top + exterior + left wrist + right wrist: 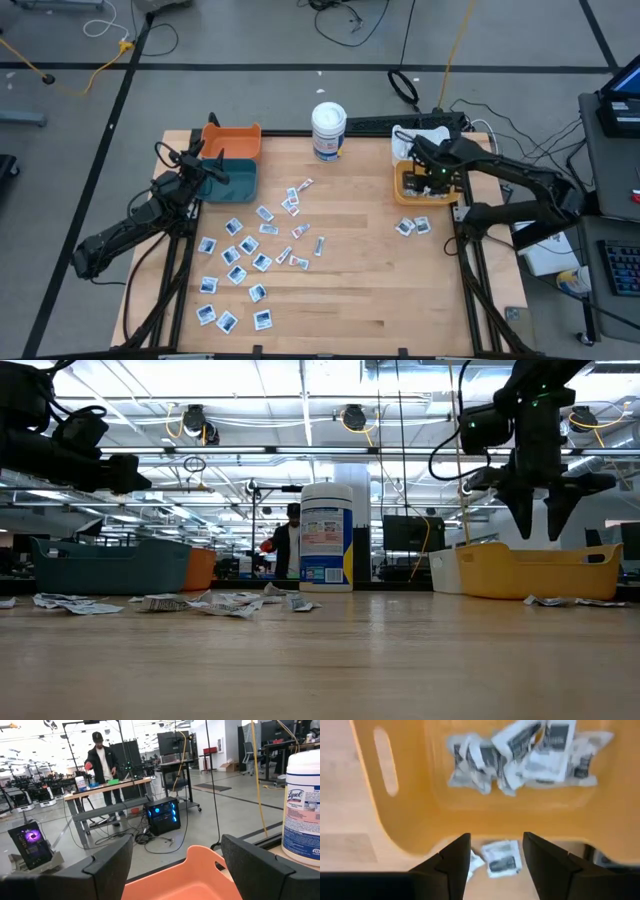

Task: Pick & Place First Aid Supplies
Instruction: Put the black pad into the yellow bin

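**Right gripper open over yellow bin; packets spread on tabletop**

Left side: left gripper (205, 158) hangs above the teal bin (228, 180) and orange bin (232, 139) at the tabletop's (350, 290) back left corner. Its fingers (107, 865) stand wide apart, nothing between them; the orange bin's rim shows beyond them in the left wrist view.

Centre-left: loose packets (250, 260) scattered flat across the tabletop, from near the teal bin down to the front edge, most square white-and-blue, a few narrow strips among them.

Centre back: white tub (328, 131) with blue label, upright. Low view shows a person (287, 540) in the room behind it.

Right: two packets (412, 226) lie side by side on the tabletop, just in front of the yellow bin (408, 186). Right gripper (436, 176) is above that bin, pointing down, fingers (451, 862) parted and empty. A heap of packets (520, 755) lies inside the bin. A white bin (444, 570) sits just behind the yellow one.
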{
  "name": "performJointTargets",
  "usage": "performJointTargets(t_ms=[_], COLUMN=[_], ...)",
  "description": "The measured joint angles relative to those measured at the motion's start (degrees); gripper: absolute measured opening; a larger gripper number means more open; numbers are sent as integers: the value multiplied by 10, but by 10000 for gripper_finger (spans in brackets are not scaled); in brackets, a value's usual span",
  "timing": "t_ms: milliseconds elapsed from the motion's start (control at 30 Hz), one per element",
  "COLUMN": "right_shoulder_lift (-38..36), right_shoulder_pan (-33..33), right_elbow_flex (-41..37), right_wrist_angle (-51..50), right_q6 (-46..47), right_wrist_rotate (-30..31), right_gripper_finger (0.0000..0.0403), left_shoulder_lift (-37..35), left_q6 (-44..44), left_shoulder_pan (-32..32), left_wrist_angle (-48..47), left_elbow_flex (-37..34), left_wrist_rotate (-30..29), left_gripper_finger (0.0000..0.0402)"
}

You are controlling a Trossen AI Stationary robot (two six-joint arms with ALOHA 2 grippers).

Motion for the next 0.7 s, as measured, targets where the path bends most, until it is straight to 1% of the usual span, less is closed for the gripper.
performJointTargets(t_ms=[133, 433, 700], right_shoulder_lift=[-6, -18, -16], right_shoulder_pan=[56, 184, 266], right_elbow_flex=[-3, -39, -93], right_wrist_angle=[5, 2, 23], right_q6=[35, 110, 153], right_wrist_rotate=[0, -3, -3], right_gripper_finger=[172, 171, 171], left_shoulder_lift=[0, 0, 0], left_q6=[0, 0, 0], left_shoulder_pan=[0, 0, 0], left_wrist_angle=[0, 0, 0], left_elbow_flex=[0, 0, 0], left_wrist_rotate=[0, 0, 0], left_gripper_finger=[308, 308, 308])
